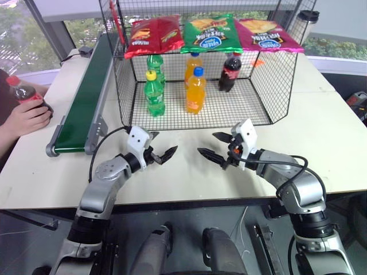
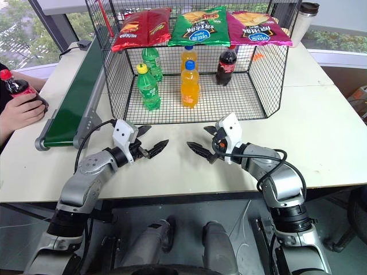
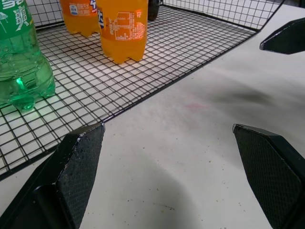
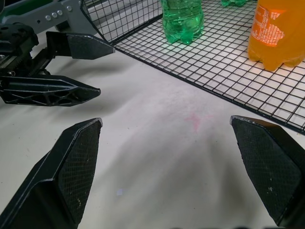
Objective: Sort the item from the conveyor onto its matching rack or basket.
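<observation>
At the far left edge of the table, off the belt entirely, the cola bottle (image 1: 22, 91) sits in a person's hand (image 1: 26, 117), so the item has not even started its ride down the conveyor (image 1: 86, 97). That green belt lies bare along the length on show, running away from the robot beside the wire cage (image 1: 275, 86). Judging from this, the sort is right at the start: nothing picked, nothing carried, nothing placed. Inside the cage the rows are already laid out, with green soda bottles (image 1: 153, 91) on the left, orange soda bottles (image 1: 195, 90) in the middle and one cola bottle (image 1: 230, 72) standing at the right, which looks like the matching spot. Both arms wait in front of the cage, above the bare tabletop. The left gripper (image 1: 161, 153) has its fingers spread wide with nothing between them, and the right gripper (image 1: 218, 146) is the same, splayed and empty; the two point inward, tips facing each other across a gap. As for the held bottle, its long axis leans well over, roughly on a diagonal, red cap up and tipped toward the far left, base buried in the person's grip. Still to come, by my reading: bottle onto belt, a grasp, and a lift into the cage next to its twin.
</observation>
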Available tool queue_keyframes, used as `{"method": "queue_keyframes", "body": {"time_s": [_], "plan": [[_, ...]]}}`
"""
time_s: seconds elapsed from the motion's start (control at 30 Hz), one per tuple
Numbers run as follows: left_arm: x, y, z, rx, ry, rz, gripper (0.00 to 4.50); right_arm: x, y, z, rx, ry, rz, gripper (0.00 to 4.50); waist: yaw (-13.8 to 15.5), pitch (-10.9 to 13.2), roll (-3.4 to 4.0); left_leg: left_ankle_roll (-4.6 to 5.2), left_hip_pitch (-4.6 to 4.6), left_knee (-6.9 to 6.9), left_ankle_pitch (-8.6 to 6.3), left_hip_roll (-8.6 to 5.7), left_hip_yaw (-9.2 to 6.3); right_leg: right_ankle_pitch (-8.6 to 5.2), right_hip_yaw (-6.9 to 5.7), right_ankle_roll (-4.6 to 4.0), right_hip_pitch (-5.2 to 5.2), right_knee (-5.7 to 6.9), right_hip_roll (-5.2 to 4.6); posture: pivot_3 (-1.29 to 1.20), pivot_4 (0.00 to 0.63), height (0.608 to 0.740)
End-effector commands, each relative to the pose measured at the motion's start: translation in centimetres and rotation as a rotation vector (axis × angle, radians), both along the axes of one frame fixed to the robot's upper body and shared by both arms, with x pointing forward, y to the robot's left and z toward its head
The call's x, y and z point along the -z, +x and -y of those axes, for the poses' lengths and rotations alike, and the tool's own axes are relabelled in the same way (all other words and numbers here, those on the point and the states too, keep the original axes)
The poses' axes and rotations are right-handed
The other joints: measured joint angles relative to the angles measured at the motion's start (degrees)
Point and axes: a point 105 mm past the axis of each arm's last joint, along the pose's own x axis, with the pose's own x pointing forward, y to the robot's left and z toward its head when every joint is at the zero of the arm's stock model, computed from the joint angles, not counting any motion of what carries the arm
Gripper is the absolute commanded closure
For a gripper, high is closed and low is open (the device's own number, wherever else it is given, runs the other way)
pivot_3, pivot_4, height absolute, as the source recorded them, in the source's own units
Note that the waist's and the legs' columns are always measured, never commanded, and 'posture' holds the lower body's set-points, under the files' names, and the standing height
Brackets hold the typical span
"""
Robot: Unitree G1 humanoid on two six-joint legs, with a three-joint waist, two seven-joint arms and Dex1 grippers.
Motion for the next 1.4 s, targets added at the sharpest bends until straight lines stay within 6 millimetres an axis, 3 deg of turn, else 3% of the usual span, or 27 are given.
{"method": "queue_keyframes", "body": {"time_s": [0.03, 0.73, 1.0, 1.2, 1.4], "plan": [[-1.3, -0.5, 0.4, 0.023, -0.002, 0.063, 0.00, -1.3, -0.6, -0.5, -0.043, 0.012, 0.049, 0.04, 0.00, 0.00, 0.00, 0.00, 0.00, 0.00, 0.00, 0.00, 0.00, 0.00, 0.00, 0.00, 0.00, 0.00, 0.00, 0.00, 0.150, 0.738], [-1.4, -0.4, 0.2, 0.014, 0.004, 0.080, 0.00, -2.3, -1.2, -1.2, -0.111, 0.015, 0.070, 0.04, 0.00, 0.00, 0.00, 0.00, 0.00, 0.00, 0.00, 0.00, 0.00, 0.00, 0.00, 0.00, 0.00, 0.00, 0.00, 0.00, 0.150, 0.738], [-4.0, -0.6, -0.4, 0.006, 0.000, 0.149, 0.00, -3.9, -1.9, -2.1, -0.195, 0.005, 0.114, 0.04, -0.01, 0.00, 0.00, 0.00, -0.01, 0.00, 0.00, 0.01, -0.01, -0.01, 0.00, 0.00, -0.01, -0.01, -0.01, 0.00, 0.150, 0.738], [-7.1, -1.8, -2.7, -0.059, 0.026, 0.204, 0.00, -5.5, -3.1, -3.1, -0.297, -0.014, 0.165, 0.04, -0.09, 0.00, 0.00, 0.00, -0.02, -0.02, 0.00, 0.01, -0.02, -0.01, 0.00, 0.01, -0.02, -0.01, -0.01, 0.00, 0.150, 0.738], [-9.1, -2.3, -7.0, -0.227, 0.005, 0.226, 0.00, -6.7, -3.6, -3.9, -0.368, -0.026, 0.204, 0.04, -0.09, 0.00, 0.00, -0.01, -0.01, -0.04, -0.01, 0.03, -0.04, -0.04, 0.00, 0.02, -0.02, -0.02, 0.00, 0.00, 0.150, 0.738]]}}
